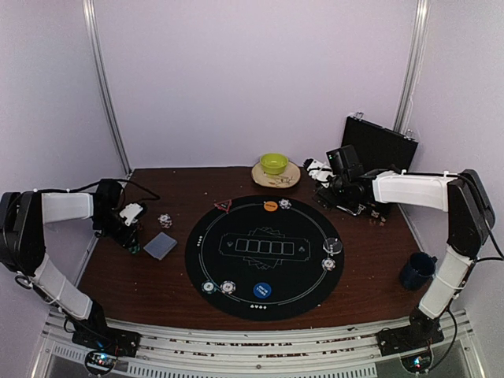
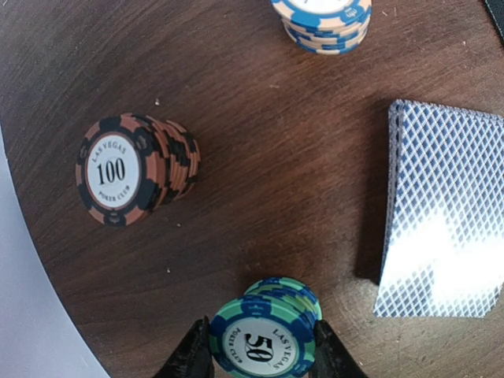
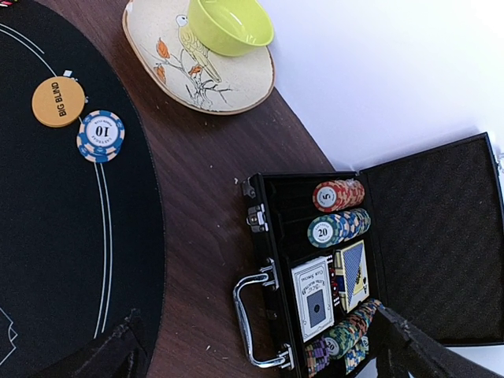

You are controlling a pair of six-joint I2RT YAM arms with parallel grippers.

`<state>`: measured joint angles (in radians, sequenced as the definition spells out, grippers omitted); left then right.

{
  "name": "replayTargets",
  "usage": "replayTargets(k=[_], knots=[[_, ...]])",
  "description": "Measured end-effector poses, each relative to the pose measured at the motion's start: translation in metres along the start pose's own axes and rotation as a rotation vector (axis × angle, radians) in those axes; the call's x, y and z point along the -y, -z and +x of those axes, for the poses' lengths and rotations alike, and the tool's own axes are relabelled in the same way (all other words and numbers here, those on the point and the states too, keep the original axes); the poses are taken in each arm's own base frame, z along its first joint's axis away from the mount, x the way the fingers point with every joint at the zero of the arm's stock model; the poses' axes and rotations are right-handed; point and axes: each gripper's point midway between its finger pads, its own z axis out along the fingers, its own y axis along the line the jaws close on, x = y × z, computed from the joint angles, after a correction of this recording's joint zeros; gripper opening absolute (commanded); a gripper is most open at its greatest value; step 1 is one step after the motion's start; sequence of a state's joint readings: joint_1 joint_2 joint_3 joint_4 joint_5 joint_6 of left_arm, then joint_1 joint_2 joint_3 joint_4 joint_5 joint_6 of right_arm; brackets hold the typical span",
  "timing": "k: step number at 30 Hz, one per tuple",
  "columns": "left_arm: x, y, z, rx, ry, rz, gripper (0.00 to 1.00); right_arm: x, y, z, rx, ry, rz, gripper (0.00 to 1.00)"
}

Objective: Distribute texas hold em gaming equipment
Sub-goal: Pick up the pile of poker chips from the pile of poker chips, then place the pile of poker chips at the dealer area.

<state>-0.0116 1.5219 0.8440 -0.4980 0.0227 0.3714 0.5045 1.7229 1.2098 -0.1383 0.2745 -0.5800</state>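
Green 50 chips (image 2: 261, 340) sit clenched in the left tool (image 2: 262, 359); in its wrist view the card deck (image 2: 441, 213) lies at their 2 o'clock. Right tool (image 3: 264, 350) is released.

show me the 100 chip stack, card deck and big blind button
100 chip stack (image 2: 116, 170), left wrist view, white face of end chip
card deck (image 2: 441, 213), left wrist view, middle of patterned back
big blind button (image 3: 58, 101), right wrist view, disc centre

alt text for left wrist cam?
The left gripper is closed on a stack of green 50 chips at the bottom edge. On the brown table beyond lie an orange-and-black 100 stack at left, a blue-and-white stack at top, and a card deck at right.
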Motion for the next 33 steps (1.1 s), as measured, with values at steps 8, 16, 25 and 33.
replayTargets(k=[8,16,25,33], knots=[[0.000,0.009,-0.001,0.015,-0.001,-0.003,0.14,0.000,0.000,0.001,-0.003,0.002,0.004,1.00],[0.006,0.030,-0.008,0.070,-0.016,0.013,0.12,0.001,0.000,0.001,-0.008,0.001,0.011,1.00],[0.085,0.059,-0.063,0.171,-0.291,0.089,0.12,0.014,-0.007,0.015,-0.021,-0.035,0.001,1.00],[0.212,0.110,-0.167,0.377,-0.637,0.265,0.12,0.083,-0.011,0.062,-0.065,-0.166,0.063,1.00]])
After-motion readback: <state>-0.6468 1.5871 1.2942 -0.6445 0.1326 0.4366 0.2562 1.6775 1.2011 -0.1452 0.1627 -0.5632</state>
